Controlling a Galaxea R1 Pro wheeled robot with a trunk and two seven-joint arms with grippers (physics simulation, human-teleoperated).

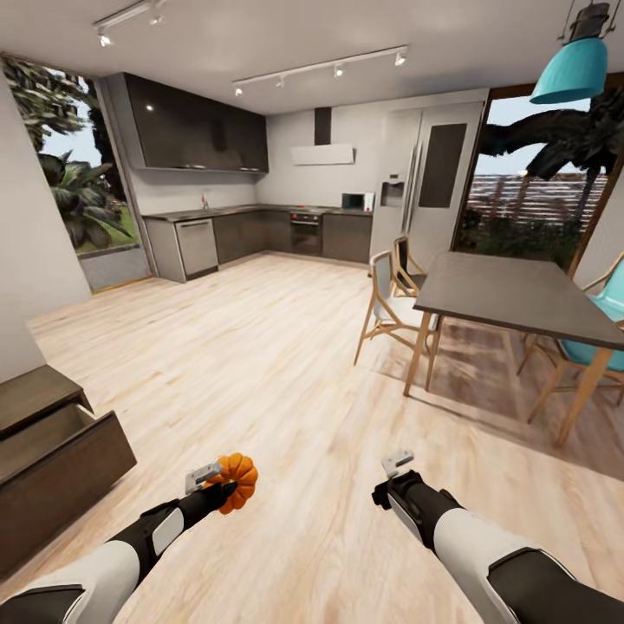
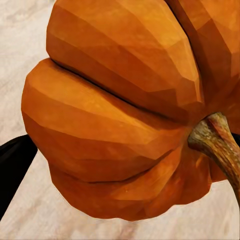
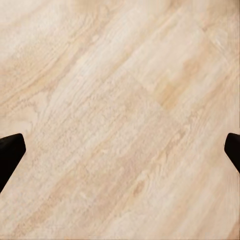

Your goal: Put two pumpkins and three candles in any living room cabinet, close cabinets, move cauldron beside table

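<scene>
A bright-orange ribbed pumpkin [image 1: 237, 481] hangs low over the light wood floor, and my left gripper [image 1: 218, 490] is shut on it. In the left wrist view the pumpkin [image 2: 115, 115] is very close, its brown stem [image 2: 217, 137] pointing off to one side. My right gripper [image 1: 387, 492] is open over bare planks, with only floor between its black fingertips [image 3: 10, 152]. The dark-brown cabinet [image 1: 61, 472] stands at the lower left of the head view, its top drawer [image 1: 43, 431] pulled out, just left of the pumpkin.
A dark dining table [image 1: 511, 295] with wooden chairs [image 1: 386, 299] stands to the right. A dark kitchen run [image 1: 260, 234] and a fridge [image 1: 425, 182] line the far wall. Open plank floor [image 1: 260, 364] lies ahead.
</scene>
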